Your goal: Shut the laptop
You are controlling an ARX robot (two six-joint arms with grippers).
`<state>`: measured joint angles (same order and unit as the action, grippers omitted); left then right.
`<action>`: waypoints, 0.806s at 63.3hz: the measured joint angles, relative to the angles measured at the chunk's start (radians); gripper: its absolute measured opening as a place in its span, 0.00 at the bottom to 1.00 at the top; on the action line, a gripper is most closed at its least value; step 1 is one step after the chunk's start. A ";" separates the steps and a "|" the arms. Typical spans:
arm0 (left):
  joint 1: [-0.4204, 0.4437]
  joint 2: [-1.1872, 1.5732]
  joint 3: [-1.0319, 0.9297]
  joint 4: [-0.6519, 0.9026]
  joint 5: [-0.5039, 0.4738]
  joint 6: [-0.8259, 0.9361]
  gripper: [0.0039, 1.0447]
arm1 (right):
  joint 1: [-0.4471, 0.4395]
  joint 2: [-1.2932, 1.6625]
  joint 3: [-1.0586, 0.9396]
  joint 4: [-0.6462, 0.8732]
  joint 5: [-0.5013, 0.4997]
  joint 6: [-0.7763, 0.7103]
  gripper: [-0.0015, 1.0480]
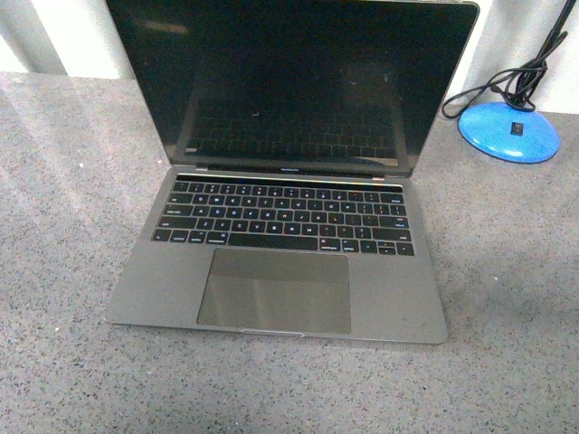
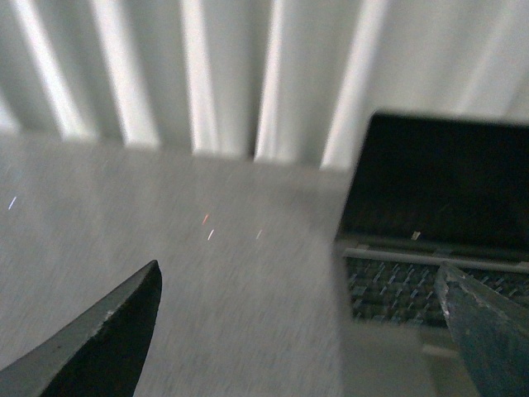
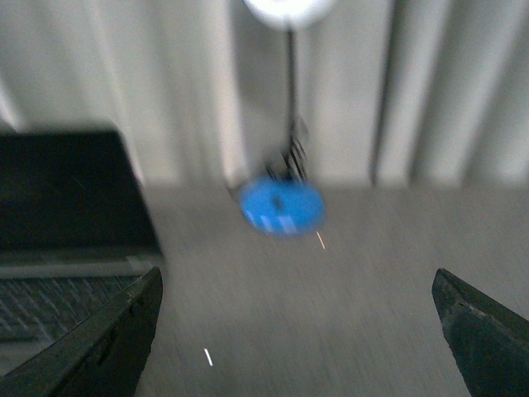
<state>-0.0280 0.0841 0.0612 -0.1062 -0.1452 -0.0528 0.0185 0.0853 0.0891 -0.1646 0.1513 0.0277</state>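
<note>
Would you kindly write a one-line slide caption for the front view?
Open space-grey laptop with dark screen on a speckled grey table, blue lamp base at far right.

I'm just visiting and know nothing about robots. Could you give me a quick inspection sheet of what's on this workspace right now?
Surface: grey speckled tabletop, flat.
Job's things: laptop open, lid raised, screen dark.
Clutter: blue lamp base, behind and right of the laptop, apart from it.
Grippers: left gripper open, empty; right gripper open, empty; neither touches the laptop.
Cables: black cord bunched at the lamp base.
Surroundings: pale ribbed wall behind the table.
</note>
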 joint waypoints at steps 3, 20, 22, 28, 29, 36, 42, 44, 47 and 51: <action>0.008 0.102 0.026 0.006 -0.054 -0.006 0.94 | -0.028 0.126 0.053 -0.095 0.080 0.004 0.90; 0.196 0.635 0.175 0.405 0.150 0.022 0.94 | -0.130 0.687 0.217 0.229 0.016 -0.035 0.90; 0.200 0.694 0.204 0.434 0.169 0.023 0.94 | -0.129 0.745 0.238 0.257 0.014 -0.048 0.90; 0.192 0.896 0.304 0.549 0.235 0.029 0.94 | -0.106 0.957 0.347 0.323 0.019 -0.086 0.90; 0.186 0.936 0.327 0.567 0.251 0.030 0.94 | -0.097 0.997 0.372 0.331 0.019 -0.095 0.90; 0.153 1.052 0.412 0.635 0.284 0.034 0.94 | -0.048 1.152 0.495 0.358 0.022 -0.148 0.90; 0.117 1.132 0.471 0.677 0.294 0.047 0.94 | -0.002 1.251 0.603 0.346 0.018 -0.183 0.90; 0.109 1.154 0.486 0.679 0.294 0.047 0.94 | 0.013 1.276 0.633 0.340 0.017 -0.192 0.90; 0.100 1.192 0.506 0.702 0.295 0.044 0.94 | 0.038 1.315 0.679 0.338 0.018 -0.208 0.90; 0.091 1.256 0.539 0.731 0.287 0.031 0.94 | 0.077 1.376 0.749 0.325 0.004 -0.222 0.90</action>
<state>0.0628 1.3399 0.6006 0.6250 0.1421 -0.0216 0.0952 1.4609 0.8379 0.1604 0.1555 -0.1947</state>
